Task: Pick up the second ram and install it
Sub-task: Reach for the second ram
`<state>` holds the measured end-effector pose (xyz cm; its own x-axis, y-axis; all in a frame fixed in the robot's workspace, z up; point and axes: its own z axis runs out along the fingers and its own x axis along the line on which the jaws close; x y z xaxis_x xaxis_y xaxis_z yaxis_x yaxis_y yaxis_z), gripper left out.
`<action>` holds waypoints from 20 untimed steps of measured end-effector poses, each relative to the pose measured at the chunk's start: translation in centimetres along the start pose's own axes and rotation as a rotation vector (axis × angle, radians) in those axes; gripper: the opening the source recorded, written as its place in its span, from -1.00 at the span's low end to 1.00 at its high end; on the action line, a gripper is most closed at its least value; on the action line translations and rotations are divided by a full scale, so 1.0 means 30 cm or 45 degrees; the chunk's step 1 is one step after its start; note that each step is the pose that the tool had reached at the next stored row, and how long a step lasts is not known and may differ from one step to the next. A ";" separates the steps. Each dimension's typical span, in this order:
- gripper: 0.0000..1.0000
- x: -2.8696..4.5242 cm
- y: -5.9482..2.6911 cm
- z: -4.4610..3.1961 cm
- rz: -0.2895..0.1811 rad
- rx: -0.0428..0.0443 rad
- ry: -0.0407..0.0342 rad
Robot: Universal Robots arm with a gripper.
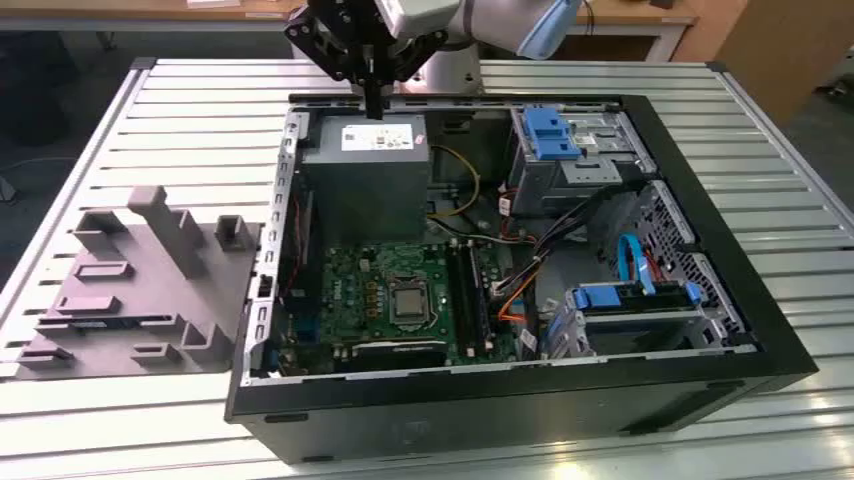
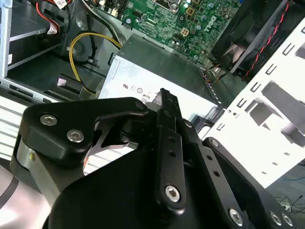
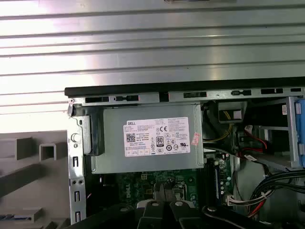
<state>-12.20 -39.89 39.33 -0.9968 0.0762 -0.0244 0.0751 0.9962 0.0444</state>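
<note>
Jaws pressed together and empty, the gripper (image 1: 378, 110) hangs above the power supply (image 1: 363, 175), well apart from the second ram (image 3: 12, 217), seemingly on the grey holder (image 1: 134, 280).

We observe the black tool (image 2: 164, 98) in the foreground, its linkage arms and screw heads plainly visible and its fingertips drawn together. The tip sits before the grey power supply (image 2: 162, 59), at the edge of its white label (image 2: 136, 83); we cannot tell whether they touch. Beyond the power supply lies the green motherboard (image 2: 190, 19). A yellow cable (image 2: 78, 43) loops beside the power supply. A dark fan housing (image 2: 245, 36) with a red-and-black twisted lead stands next to a pale slotted metal panel (image 2: 269, 114).
</note>
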 end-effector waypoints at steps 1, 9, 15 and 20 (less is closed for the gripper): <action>-0.79 0.000 0.000 0.000 0.000 0.000 0.0000; -0.79 0.000 0.000 0.000 0.000 0.000 0.0000; -0.79 0.006 0.000 0.000 0.000 0.000 0.0000; -0.79 0.035 -0.003 0.001 0.000 0.000 -0.0011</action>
<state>-13.25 -39.89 39.29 -0.9968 0.0762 -0.0253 0.0750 0.9962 0.0444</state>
